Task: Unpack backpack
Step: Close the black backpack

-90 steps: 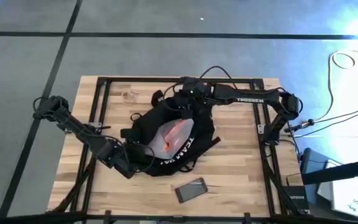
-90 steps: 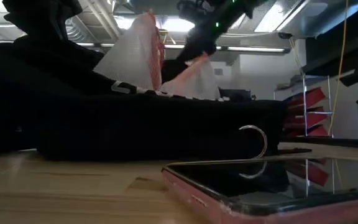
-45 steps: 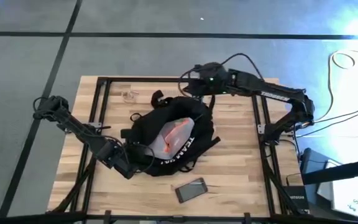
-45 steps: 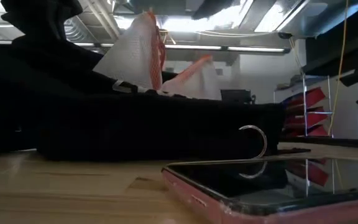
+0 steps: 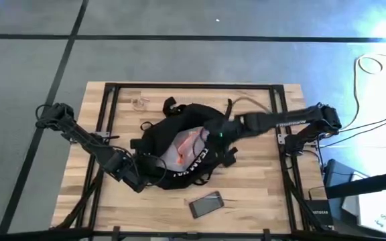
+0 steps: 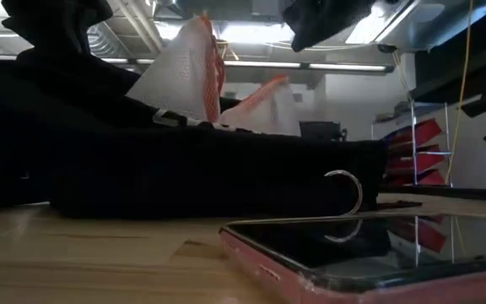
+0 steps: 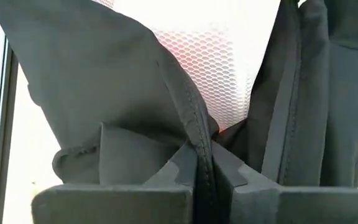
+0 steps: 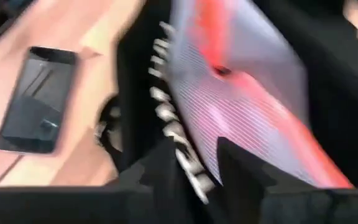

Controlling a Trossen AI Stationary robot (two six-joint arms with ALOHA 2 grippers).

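The black backpack lies on its side mid-table, white lettering toward the near right. A white mesh bag with orange inside sticks out of its opening and rises above it in the low view. My left gripper is at the backpack's near-left edge, shut on black fabric. My right gripper hovers open over the opening, just right of the mesh bag, fingers on either side of the lettering without touching. My left gripper pinches a stitched black edge of the backpack's opening between its two shut fingers. It comes in low from the table's left side. The fabric fans out beyond the fingers, and the white mesh shows behind it.
A phone in a pink case lies screen up near the table's front edge, close before the low camera. A small clear thing sits at the far left. Black straps trail toward the far edge.
My right gripper first pulled away from the mesh bag toward the table's far edge. It then swung back toward the near edge and now stands over the backpack's opening. The backpack, mesh bag and left gripper have stayed put.
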